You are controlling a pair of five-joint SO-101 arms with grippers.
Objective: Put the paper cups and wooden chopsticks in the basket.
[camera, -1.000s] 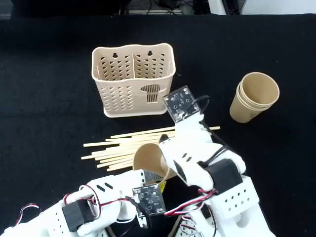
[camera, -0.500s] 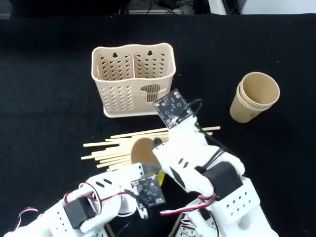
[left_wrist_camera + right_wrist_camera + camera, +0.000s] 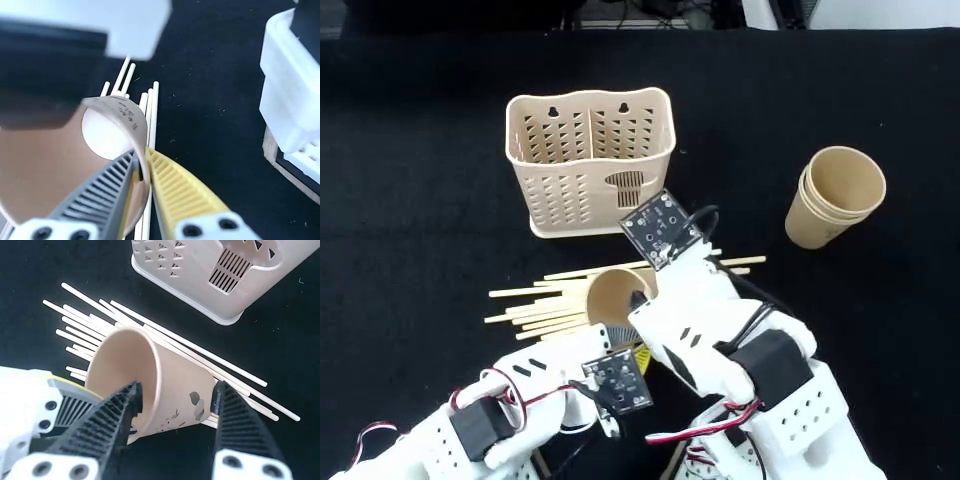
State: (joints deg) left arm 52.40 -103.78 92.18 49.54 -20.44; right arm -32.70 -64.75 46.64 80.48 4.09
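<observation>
Basket [image 3: 590,205] stands upright on the black table [image 3: 410,210], two compartments side by side.

Wooden chopsticks [image 3: 545,310]: loose fan lying flat on the table in front of the basket, apart from it, none inside.

One paper cup [image 3: 150,365] lies tipped on its side over the chopsticks, in front of the basket, mouth turned away from the basket.

Left gripper [image 3: 141,162]: grey and yellow fingers pinched together on the rim of this cup, one inside the wall, one outside. Firm hold on the cup.

Right gripper [image 3: 176,386]: black fingers spread wide, straddling the same cup lengthwise, one tip at the mouth rim, the other near the base. Cannot tell whether either tip presses on the cup. It sits between the left gripper and the basket.

Stack of paper cups [image 3: 835,195]: well off to one side of the basket, leaning, mouth up, untouched.
</observation>
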